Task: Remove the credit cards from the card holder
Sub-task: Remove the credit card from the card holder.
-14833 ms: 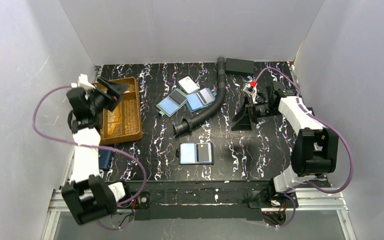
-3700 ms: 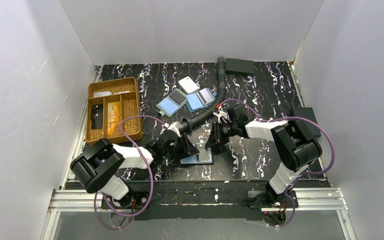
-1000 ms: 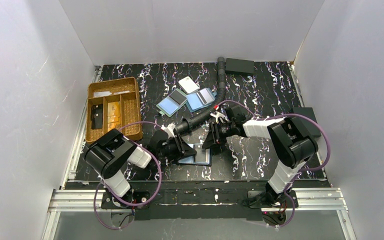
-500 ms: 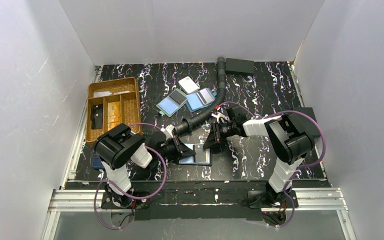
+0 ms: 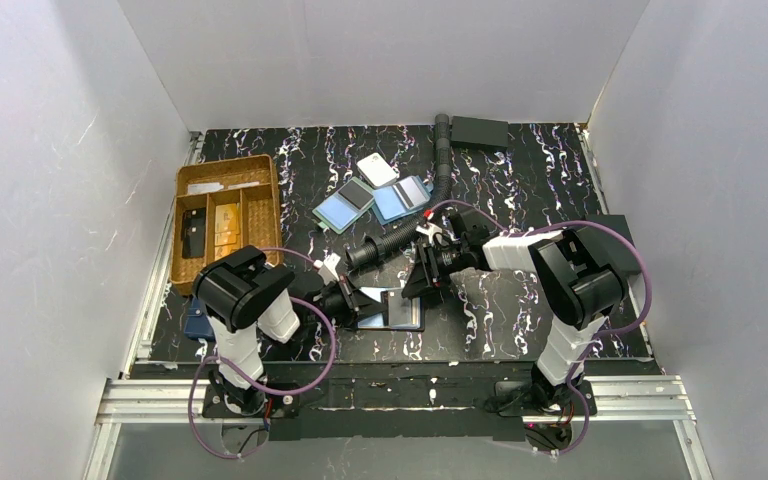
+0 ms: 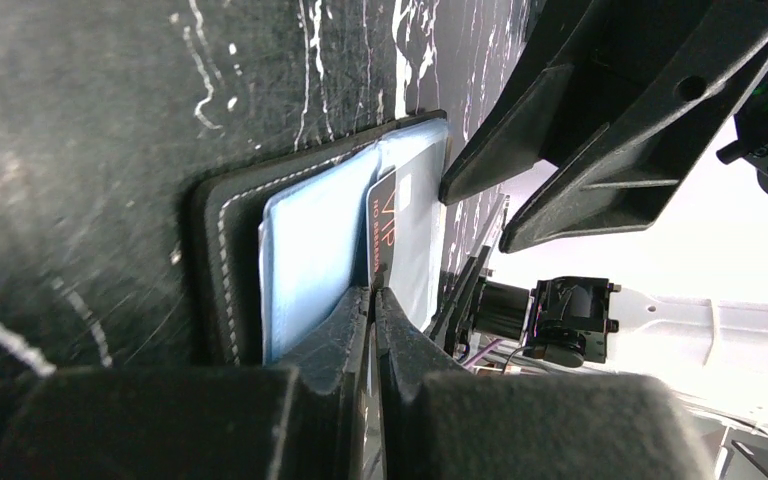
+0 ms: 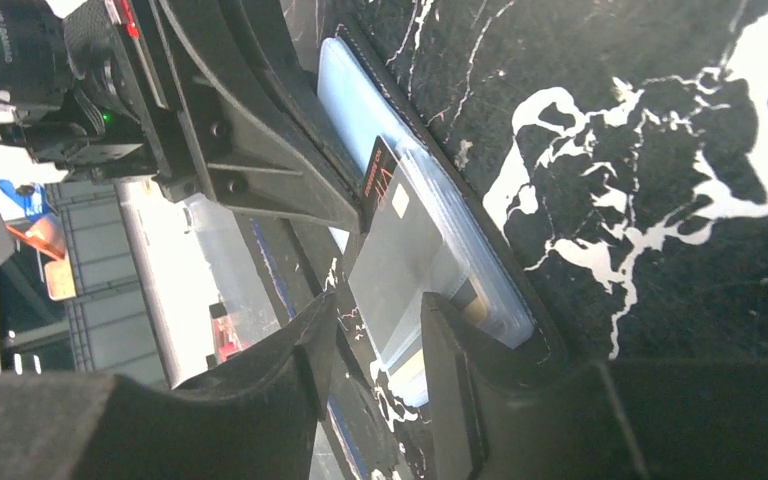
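The black card holder (image 5: pixel 400 312) lies open near the table's front edge, stitched rim showing (image 6: pixel 222 262). A pale blue plastic sleeve (image 6: pixel 305 262) lies flat in its left half (image 7: pixel 345 85). My left gripper (image 6: pixel 373 293) is shut on the edge of a credit card (image 6: pixel 385 225), glossy and dark with orange "VIP" lettering. That card is still mostly inside its clear sleeve in the holder (image 7: pixel 400 245), seen from above as a dark rectangle (image 5: pixel 370 293) at the left gripper (image 5: pixel 352 298). My right gripper (image 7: pixel 380 325) stands open at the holder's right end (image 5: pixel 418 281), one finger (image 7: pixel 450 360) on the holder's rim.
A brown compartment tray (image 5: pixel 272 215) holding cards stands at the left. A black corrugated hose (image 5: pixel 410 228) curves behind the holder. Two blue-and-dark flat rectangles (image 5: pixel 370 203) and a white tag (image 5: pixel 377 168) lie further back. A black box (image 5: pixel 480 130) sits at the rear, a navy pouch (image 5: pixel 196 323) front left.
My left gripper has shut on the VIP card's edge and drawn it a little leftward from its sleeve. The right jaws narrowed, then widened again beside the holder.
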Motion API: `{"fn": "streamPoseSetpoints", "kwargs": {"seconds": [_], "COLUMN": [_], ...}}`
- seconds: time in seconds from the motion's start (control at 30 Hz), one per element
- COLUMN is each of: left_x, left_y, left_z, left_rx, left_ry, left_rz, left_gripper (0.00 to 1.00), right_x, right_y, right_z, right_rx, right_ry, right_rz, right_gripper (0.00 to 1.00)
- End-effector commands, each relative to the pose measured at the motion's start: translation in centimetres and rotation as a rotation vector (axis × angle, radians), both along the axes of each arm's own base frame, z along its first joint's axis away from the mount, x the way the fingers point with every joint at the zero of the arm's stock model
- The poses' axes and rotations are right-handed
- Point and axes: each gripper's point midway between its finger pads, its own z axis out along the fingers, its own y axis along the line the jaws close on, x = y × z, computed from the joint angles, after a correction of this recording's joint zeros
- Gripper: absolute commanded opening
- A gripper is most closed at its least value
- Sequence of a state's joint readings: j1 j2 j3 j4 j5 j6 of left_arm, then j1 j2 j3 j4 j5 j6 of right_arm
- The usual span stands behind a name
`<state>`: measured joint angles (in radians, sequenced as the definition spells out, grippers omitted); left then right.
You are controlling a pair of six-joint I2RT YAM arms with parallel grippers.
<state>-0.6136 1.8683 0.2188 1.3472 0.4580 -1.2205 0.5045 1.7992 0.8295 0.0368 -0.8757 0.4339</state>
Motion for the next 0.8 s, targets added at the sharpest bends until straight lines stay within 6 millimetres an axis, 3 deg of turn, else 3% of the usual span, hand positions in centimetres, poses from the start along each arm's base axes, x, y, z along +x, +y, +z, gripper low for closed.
{"fn": "streamPoseSetpoints", "kwargs": {"seconds": [0.0,0.43,0.77], "left_x": [-2.0,-1.6,-1.1], "left_y": [2.9,5.4,6.9], "left_z": [-3.7,-2.7,0.9], "left_rx": [0.131,0.15,0.164], "left_ry": [0.08,0.02,-0.132], "left_rz": [0.02,0.073,0.103], "left_gripper": [0.0,0.0,0.0], "right_x": [-0.5,-0.6,-1.4], "right_y": [-1.2,-1.2,-1.2], "right_z": [-2.4,-0.2,3.1], "right_rx": [-0.099,0.01,0.159], "right_ry": [-0.052,-0.174,-0.284], "right_rz": [0.046,0.152,0.301], "right_gripper": [0.49,0.57,0.65]}}
